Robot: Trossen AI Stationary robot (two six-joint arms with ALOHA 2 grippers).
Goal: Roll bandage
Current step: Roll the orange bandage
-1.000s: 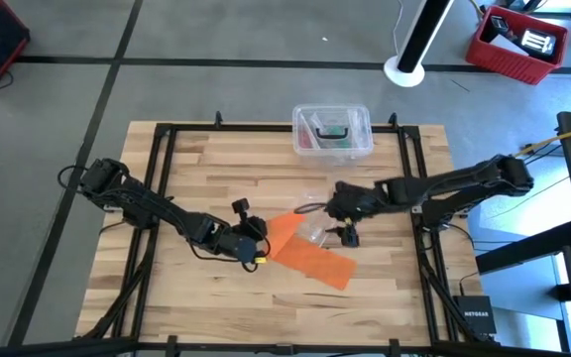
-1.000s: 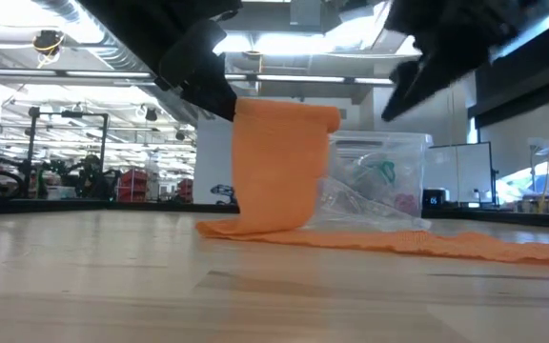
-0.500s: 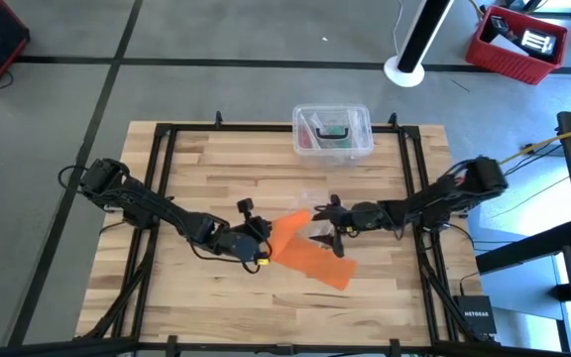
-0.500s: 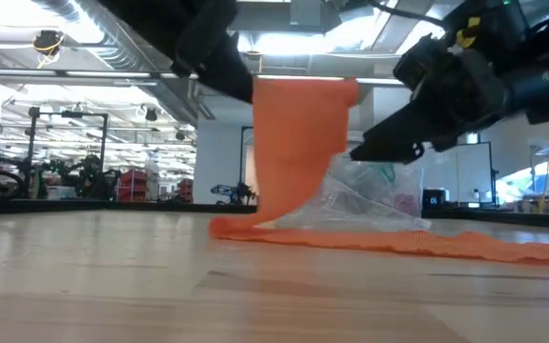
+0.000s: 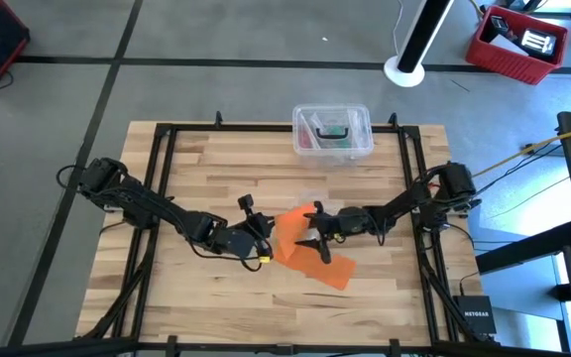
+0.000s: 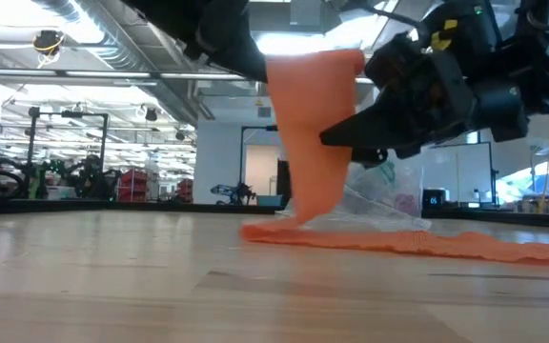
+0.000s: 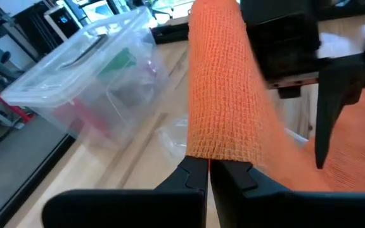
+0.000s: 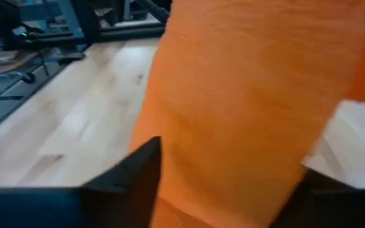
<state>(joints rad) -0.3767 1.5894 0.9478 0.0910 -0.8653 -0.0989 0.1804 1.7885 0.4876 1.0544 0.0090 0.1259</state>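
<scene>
Long, narrow bright orange band of soft stretchy fabric, lifted at one end near the table's middle, the rest trailing flat toward the near right. Held up by the left gripper, shut tight on the raised edge, fingers pinched together on the cloth. Right gripper set against the hanging span from the right, its fingers straddling the fabric, part-way apart; whether already clamped on the cloth, impossible to tell.

Probably best done so: keep the held end taut and square, close the right fingers across the full width, then turn in even wraps without letting the edges wander. Likely snags: cloth bunching to one side, or the flat tail dragging the crumpled clear plastic wrapper lying just beside it.

Pale butcher-block wooden table inside a black metal frame. Clear plastic lidded box at the far edge, well apart. Beyond, grey floor, a red crate far right, a white pole base; a bright, open workshop behind, in the low view.
</scene>
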